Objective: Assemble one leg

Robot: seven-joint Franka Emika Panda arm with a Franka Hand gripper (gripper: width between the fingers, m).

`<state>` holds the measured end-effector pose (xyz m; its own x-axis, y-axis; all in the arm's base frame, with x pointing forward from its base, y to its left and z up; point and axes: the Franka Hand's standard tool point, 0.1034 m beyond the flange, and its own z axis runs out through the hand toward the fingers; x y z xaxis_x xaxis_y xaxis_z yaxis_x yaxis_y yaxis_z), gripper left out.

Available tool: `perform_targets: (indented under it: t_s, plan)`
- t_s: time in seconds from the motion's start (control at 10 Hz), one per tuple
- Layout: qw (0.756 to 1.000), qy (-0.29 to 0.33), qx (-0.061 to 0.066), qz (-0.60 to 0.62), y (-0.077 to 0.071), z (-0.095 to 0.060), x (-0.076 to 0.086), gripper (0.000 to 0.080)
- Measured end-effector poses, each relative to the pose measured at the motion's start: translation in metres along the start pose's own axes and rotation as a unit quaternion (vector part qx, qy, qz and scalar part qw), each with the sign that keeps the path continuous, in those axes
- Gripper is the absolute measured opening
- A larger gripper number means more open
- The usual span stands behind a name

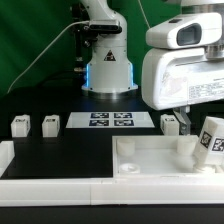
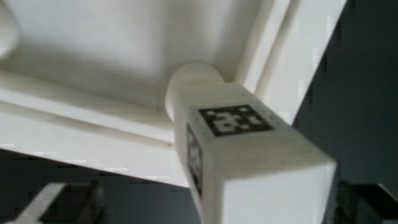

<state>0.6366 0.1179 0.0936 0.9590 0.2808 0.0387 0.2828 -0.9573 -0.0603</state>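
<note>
One big white tray (image 1: pixel 150 160) lies on the tabletop (image 1: pixel 60 145) with a leg (image 1: pixel 208 142) standing tilted in its corner. Unseated like that, it could topple if nudged. The hand (image 1: pixel 186 118) hangs above it, jaws spread wide, gripping nothing. Three spare legs (image 1: pixel 20 125) stand apart.

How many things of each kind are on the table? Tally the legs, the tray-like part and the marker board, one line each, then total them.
legs: 4
tray-like part: 1
marker board: 1
Total: 6
</note>
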Motion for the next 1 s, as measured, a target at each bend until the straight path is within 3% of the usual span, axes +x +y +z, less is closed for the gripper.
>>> perform_targets:
  t_s: [0.5, 0.7, 0.8, 0.9, 1.0]
  plan:
    - [1.0, 0.0, 0.001, -0.004, 0.002, 0.0091, 0.0019, 0.0649]
    - [1.0, -0.001, 0.001, -0.012, 0.0009, 0.0104, 0.0004, 0.0398]
    - [1.0, -0.002, 0.001, -0.017, 0.0011, 0.0106, 0.0002, 0.0398]
    - [1.0, -0.002, 0.001, -0.025, 0.0018, 0.0106, 0.0, 0.0291]
    - [0.999, -0.001, 0.001, -0.032, 0.0036, 0.0105, -0.0002, 0.0291]
